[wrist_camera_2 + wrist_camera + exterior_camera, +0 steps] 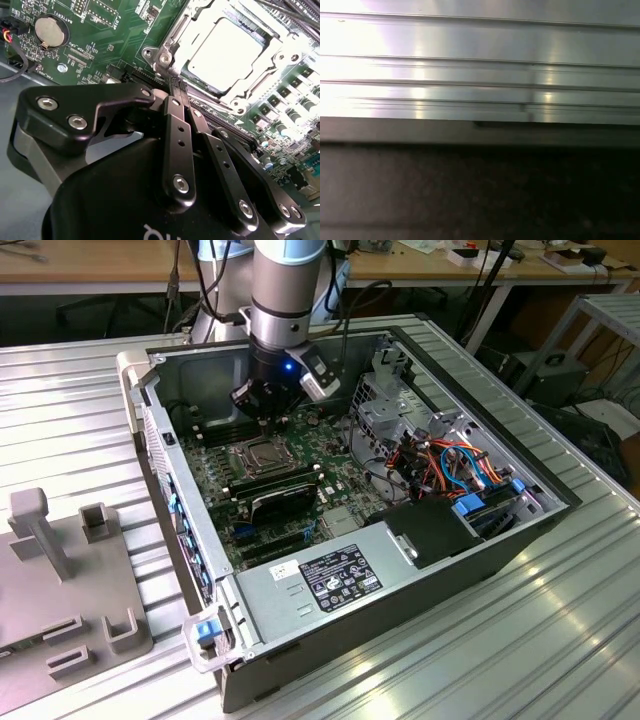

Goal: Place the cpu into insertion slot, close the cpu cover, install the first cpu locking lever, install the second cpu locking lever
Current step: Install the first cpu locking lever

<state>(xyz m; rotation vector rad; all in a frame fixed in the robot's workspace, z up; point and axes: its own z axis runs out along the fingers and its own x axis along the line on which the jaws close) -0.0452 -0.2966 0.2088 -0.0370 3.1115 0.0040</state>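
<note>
The open computer case lies on its side on the ribbed aluminium table, holding the green motherboard, a grey power-supply box and bundled cables. On the board, the insertion slot already contains the cpu, framed by the cpu cover, which looks lowered. The gripper hangs just beside the slot's corner, its jaws pressed together and holding nothing. For a lever step, judged best: press low and steadily, clear of the chip face.
</note>
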